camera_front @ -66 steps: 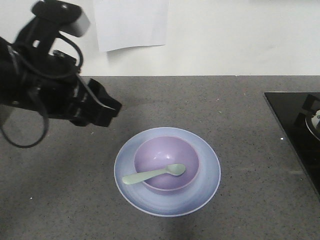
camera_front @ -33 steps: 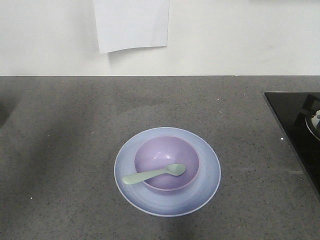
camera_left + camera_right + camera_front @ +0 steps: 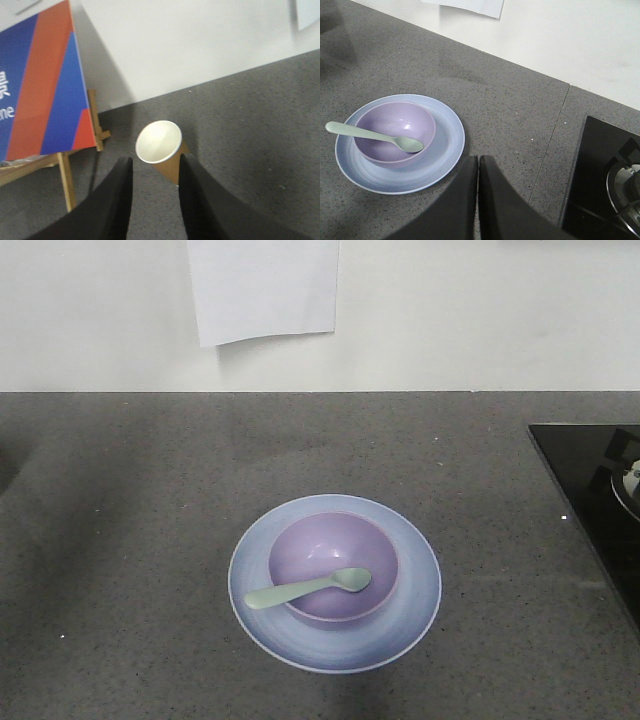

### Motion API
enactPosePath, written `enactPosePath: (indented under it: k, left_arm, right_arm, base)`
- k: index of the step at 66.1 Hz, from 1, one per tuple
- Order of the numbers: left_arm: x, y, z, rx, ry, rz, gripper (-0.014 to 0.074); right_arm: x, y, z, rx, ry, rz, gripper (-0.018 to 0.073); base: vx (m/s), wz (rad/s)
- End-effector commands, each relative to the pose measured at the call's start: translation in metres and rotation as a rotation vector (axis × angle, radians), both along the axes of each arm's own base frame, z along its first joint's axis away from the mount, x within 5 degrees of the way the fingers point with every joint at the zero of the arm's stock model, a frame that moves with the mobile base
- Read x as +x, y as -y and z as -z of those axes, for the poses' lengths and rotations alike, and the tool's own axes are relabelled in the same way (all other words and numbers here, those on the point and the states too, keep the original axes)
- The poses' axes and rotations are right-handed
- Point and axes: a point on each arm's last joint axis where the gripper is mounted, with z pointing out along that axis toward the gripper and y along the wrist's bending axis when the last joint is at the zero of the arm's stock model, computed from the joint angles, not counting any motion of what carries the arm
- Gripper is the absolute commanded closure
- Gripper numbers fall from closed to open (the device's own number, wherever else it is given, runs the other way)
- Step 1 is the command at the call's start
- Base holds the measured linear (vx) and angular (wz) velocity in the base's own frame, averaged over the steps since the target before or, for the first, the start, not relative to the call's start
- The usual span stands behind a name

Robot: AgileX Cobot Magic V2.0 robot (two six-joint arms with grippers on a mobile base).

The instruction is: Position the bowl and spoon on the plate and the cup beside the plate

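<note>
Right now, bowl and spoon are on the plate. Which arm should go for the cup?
Left. The left gripper is open, with the cup just ahead of its fingers. The right gripper is shut and sits near the plate, with no cup in its view.

The left claw [image 3: 154, 172] is hanging with its two dark fingers [image 3: 114, 200] spread apart, a clear gap showing between them, nothing pinched. The right claw [image 3: 478, 165] is pointing forward and down with its fingers [image 3: 462, 200] pressed together, only a thin seam between them. Neither arm is showing in the front-facing view.
</note>
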Motion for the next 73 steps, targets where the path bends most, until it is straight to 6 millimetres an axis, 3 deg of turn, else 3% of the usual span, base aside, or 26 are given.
enactPosePath:
  k: [1,9,10,27,50,73]
  left_arm:
    - [-0.002,-0.005,-0.016,0.011,0.123,-0.024,0.0377]
    - [-0.002,-0.009,-0.021,-0.005,0.187,-0.073,0.037]
    - [-0.001,-0.01,-0.027,-0.043,0.27,-0.096,0.0353]
    - [0.007,0.003,-0.035,-0.224,0.423,-0.014,0.0337]
    - [0.047,0.021,-0.019,-0.125,0.386,-0.095,0.0337]
    - [0.065,-0.02,-0.011,-0.162,0.37,-0.272,0.0337]
  right_arm:
    - [0.002,0.0,-0.012,0.023,0.086,0.004,0.0564]
    - [0.002,0.0,-0.011,0.022,0.085,0.004,0.0564]
    - [0.002,0.0,-0.011,0.022,0.085,0.004,0.0564]
    - [0.002,0.0,-0.011,0.022,0.083,0.004,0.0564]
    - [0.0,0.001,-0.008,0.01,0.051,0.006,0.0564]
    - [0.0,0.001,-0.008,0.005,0.05,0.005,0.0564]
  base:
    - [0.0,0.0]
    - [0.0,0.0]
    - [0.0,0.0]
    - [0.0,0.0]
    - [0.0,0.0]
    - [0.0,0.0]
